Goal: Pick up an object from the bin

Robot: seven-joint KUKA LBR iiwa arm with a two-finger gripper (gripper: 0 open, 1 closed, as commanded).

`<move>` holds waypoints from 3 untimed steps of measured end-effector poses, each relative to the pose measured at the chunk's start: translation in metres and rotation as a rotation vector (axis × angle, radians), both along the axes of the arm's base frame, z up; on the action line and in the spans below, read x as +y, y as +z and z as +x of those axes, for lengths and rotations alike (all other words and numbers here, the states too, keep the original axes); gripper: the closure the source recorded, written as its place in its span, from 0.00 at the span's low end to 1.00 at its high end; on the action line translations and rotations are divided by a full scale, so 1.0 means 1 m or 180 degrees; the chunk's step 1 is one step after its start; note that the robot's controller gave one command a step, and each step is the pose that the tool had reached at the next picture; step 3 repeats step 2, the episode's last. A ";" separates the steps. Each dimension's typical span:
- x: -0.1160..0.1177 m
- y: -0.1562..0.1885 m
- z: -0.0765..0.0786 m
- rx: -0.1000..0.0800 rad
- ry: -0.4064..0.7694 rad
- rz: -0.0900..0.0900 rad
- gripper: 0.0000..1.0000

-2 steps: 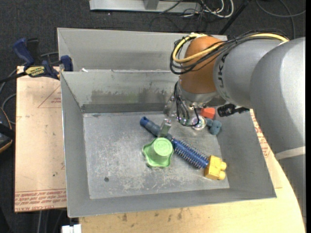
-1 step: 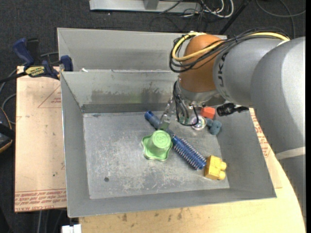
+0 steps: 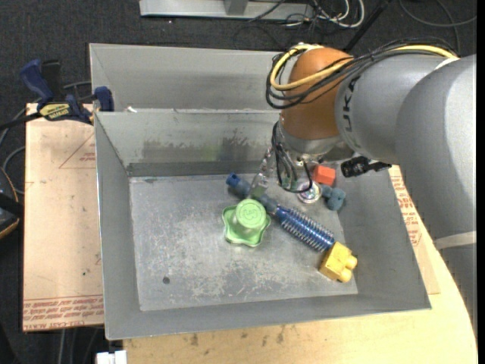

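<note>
**Claw low at the back of the bin, nothing lifted yet**

Position: my claw (image 3: 279,179) hangs down inside the grey bin (image 3: 189,279), toward the back wall and right of the middle. The orange wrist cover (image 3: 314,89) and its cables sit above it and hide much of the working end.

Claw state: I cannot tell how far it is open. I can make out nothing held in it, so I log no grasp.

Nearest things:
- blue ridged rod (image 3: 303,230), lying slantwise on the floor. Its upper part is just under and in front of my claw, and its lower end meets a yellow block (image 3: 338,262).
- green flower-shaped cap (image 3: 246,222), beside the rod's upper part and on its left in the view.
- upper end of the same blue rod (image 3: 234,181), near the back wall, left of the claw.
- orange block (image 3: 325,175) and grey-blue piece (image 3: 334,198), close on the claw's other side.

Every one of these rests on the bin floor.

Progress, as I judge it: the approach looks done and the descent mostly so. The rod's upper part is the likeliest target, though the cap is close enough that I would not swear to it. Left to do: close on one thing, confirm the hold and raise it clear of the rim.
</note>
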State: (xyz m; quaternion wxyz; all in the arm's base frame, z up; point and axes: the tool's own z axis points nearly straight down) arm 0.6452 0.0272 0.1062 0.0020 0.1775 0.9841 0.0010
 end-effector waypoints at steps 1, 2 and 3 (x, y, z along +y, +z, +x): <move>0.000 -0.001 0.000 0.0010 0.0003 -0.0002 1.00; 0.000 0.047 0.001 0.0000 0.0007 -0.0001 1.00; 0.000 0.047 0.001 0.0000 0.0007 -0.0001 1.00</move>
